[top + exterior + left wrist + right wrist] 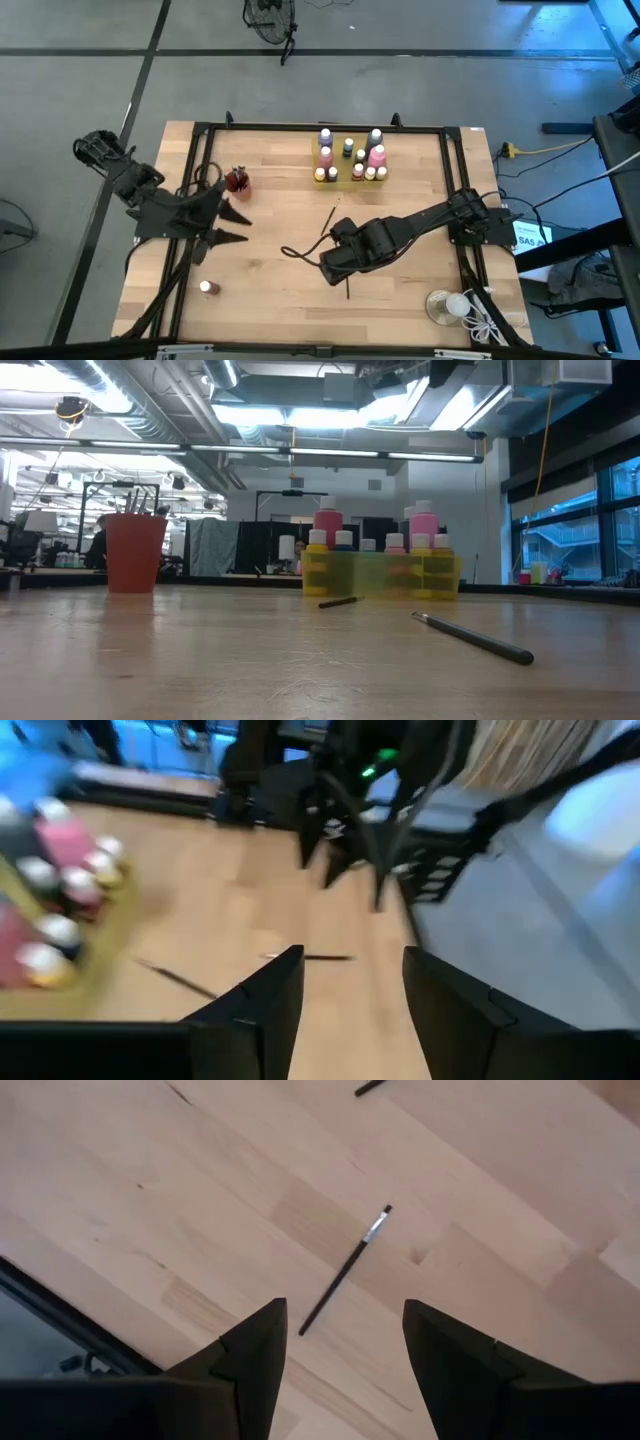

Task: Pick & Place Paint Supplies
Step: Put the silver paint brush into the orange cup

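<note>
Right claw (340, 1355) hangs over the counter (270, 300), fingers well apart and holding nothing, and straight ahead of them lies a brush (345, 1270). That's the target, I'd say. Through the right wrist camera its long axis runs slantwise away from the gap between the fingers, near end just off the fingertips, metal ferrule and tip at the far end. So the fingers sit roughly across the handle; my read is a short drop forward puts them either side of it.

From above, the right claw (335, 262) is in mid-counter with brushes (326, 222) scattered about it, one poking out just below it. The left claw (232, 225) is moving near the left edge, beside the red cup (237, 181); fingers parted about halfway, nothing between them. The right arm is plainly nearer to the brushes.

Bottles (350, 157) stand packed together at the far middle: white caps, pink, yellow and dark bodies, smooth plastic by the look of it. One lone small bottle (207, 287) sits at the near left.

The brush is thin, round, dark-handled and lies flat on pale wood planks, so I'd expect it to roll or slip under a loose pinch.
</note>
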Robot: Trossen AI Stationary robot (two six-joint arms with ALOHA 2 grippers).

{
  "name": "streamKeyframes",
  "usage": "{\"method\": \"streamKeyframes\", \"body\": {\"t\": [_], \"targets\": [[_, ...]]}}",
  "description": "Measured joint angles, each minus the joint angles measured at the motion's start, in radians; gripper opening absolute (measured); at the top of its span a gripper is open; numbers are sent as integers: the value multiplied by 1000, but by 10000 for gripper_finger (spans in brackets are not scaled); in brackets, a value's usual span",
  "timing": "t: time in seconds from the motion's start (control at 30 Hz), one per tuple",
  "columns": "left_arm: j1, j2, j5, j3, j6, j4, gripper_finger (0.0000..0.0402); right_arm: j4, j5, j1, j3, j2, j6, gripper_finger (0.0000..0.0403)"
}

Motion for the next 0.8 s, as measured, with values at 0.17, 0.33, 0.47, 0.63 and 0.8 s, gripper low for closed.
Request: {"method": "streamKeyframes", "body": {"t": [0.17,0.33,0.47,0.63,0.8], "targets": [[-108,0,-18,0,-135,31,167,10,10,4,0,0,-9,203],[-202,1,-85,0,-160,49,166,9,6,-10,0,0,2,203],[-239,21,-213,0,-235,49,166,-5,1,-38,0,9,56,203],[-262,69,-301,0,-291,49,166,-26,-29,-75,-1,34,78,203],[-266,130,-321,0,-297,49,165,-49,-82,-100,-72,53,43,203]]}}
